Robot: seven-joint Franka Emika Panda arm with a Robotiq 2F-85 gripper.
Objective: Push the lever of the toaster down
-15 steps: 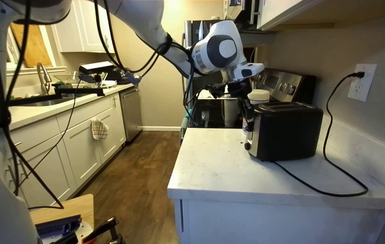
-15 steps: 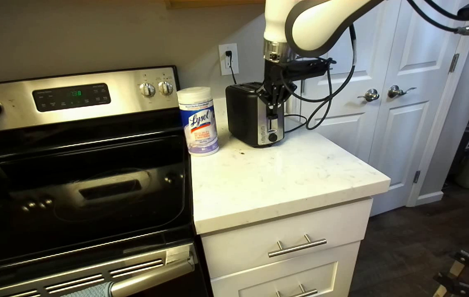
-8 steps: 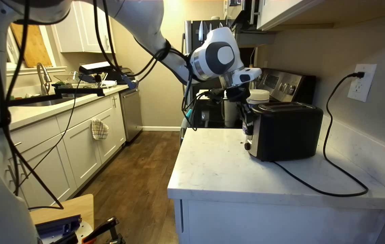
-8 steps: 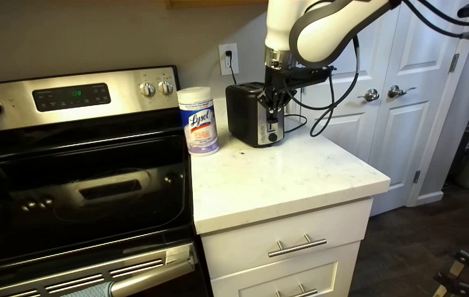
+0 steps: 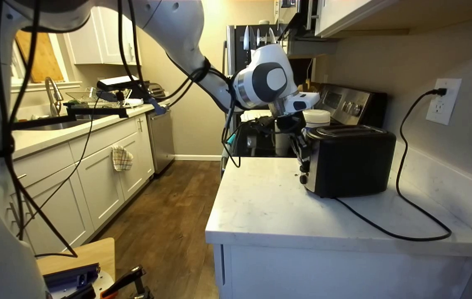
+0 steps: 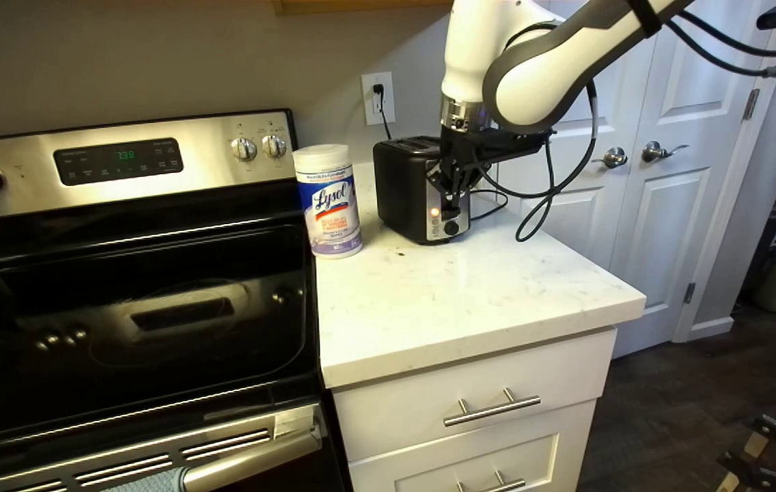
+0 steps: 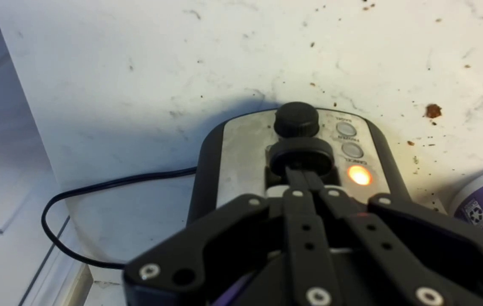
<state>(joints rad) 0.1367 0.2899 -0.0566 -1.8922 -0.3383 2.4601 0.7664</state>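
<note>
A: Status?
B: I have the black two-fingered gripper [image 7: 302, 173] pressed together, tips at the black round-ended lever [image 7: 301, 145]; contact hard to confirm.
A: Lever height?
B: Low, just above the black round dial [image 7: 296, 120]. Round button [image 7: 359, 174] beside it glows orange.
A: Rest?
B: Boxy, silver-fronted black toaster [image 6: 402, 195] upright on white grey-veined countertop [image 6: 470, 294], near the cylindrical white-and-blue Lysol canister [image 6: 328, 205].
</note>
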